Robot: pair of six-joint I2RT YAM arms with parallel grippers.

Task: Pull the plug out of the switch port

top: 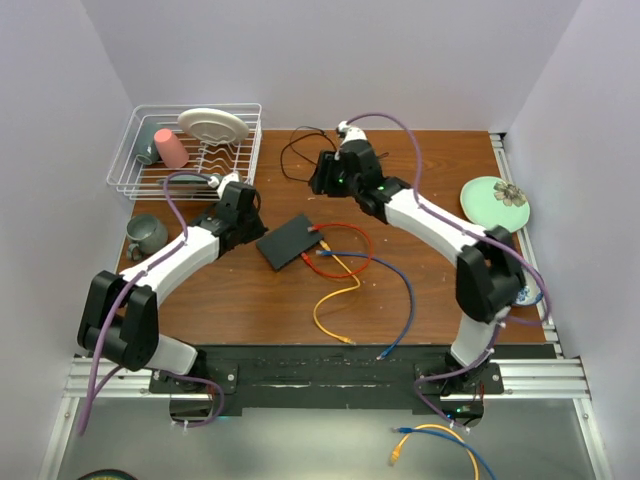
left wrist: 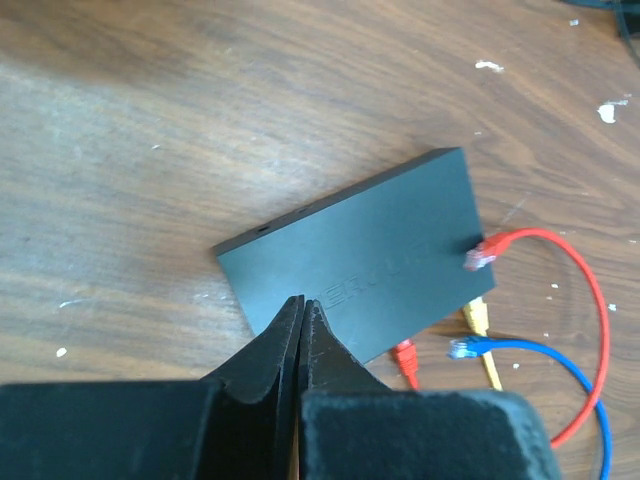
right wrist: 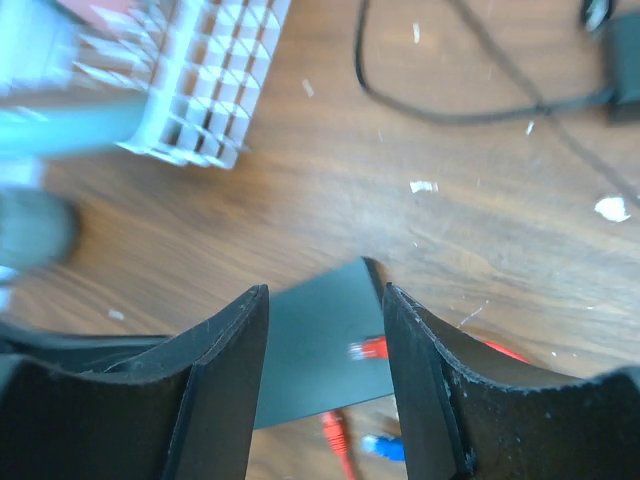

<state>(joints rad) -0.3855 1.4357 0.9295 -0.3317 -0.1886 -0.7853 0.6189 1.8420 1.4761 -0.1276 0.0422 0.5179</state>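
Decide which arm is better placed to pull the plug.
Right, probably: the right end effector is open, facing the flat matte-black rectangular box and its red plug. The left end effector is shut at the box's corner.

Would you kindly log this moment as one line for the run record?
left claw: shut, tips at edge of black box | right claw: open, empty, above table | red plug: lying on box top
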